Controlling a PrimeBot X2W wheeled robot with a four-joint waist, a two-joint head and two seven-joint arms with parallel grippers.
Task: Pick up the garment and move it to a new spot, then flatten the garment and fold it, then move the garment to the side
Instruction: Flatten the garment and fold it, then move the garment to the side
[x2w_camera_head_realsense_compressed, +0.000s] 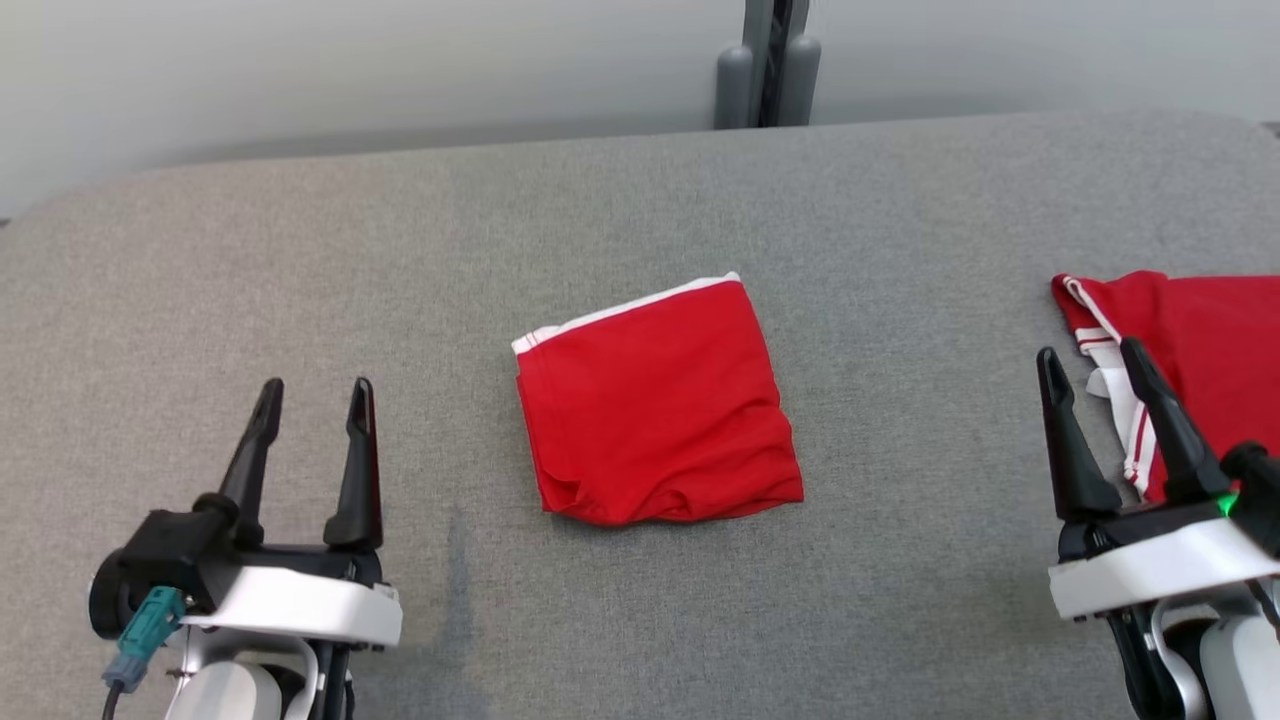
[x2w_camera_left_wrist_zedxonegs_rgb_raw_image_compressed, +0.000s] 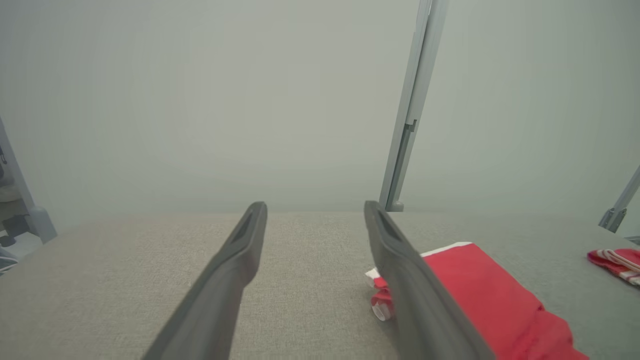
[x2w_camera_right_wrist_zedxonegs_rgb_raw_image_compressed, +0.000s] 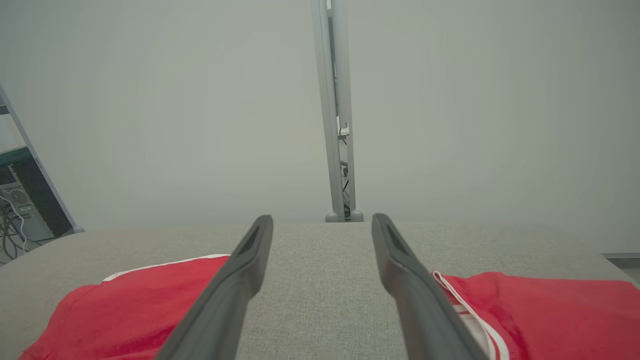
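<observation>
A red garment (x2w_camera_head_realsense_compressed: 655, 405) with a white band along its far edge lies folded into a rough square in the middle of the grey padded table (x2w_camera_head_realsense_compressed: 640, 200). My left gripper (x2w_camera_head_realsense_compressed: 316, 388) hovers open at the lower left, well left of it and holding nothing. In the left wrist view the garment (x2w_camera_left_wrist_zedxonegs_rgb_raw_image_compressed: 480, 290) lies just right of the open left gripper (x2w_camera_left_wrist_zedxonegs_rgb_raw_image_compressed: 315, 206). My right gripper (x2w_camera_head_realsense_compressed: 1090, 352) stands open at the lower right, with nothing between its fingers. The right wrist view has the folded garment (x2w_camera_right_wrist_zedxonegs_rgb_raw_image_compressed: 125, 300) to the left of the right gripper (x2w_camera_right_wrist_zedxonegs_rgb_raw_image_compressed: 322, 218).
A second red cloth with white stripes (x2w_camera_head_realsense_compressed: 1190, 340) lies at the table's right edge, right beside my right gripper; it also appears as the striped cloth (x2w_camera_right_wrist_zedxonegs_rgb_raw_image_compressed: 545, 310) (x2w_camera_left_wrist_zedxonegs_rgb_raw_image_compressed: 617, 262). A grey post (x2w_camera_head_realsense_compressed: 765, 65) rises behind the table's far edge against a pale wall.
</observation>
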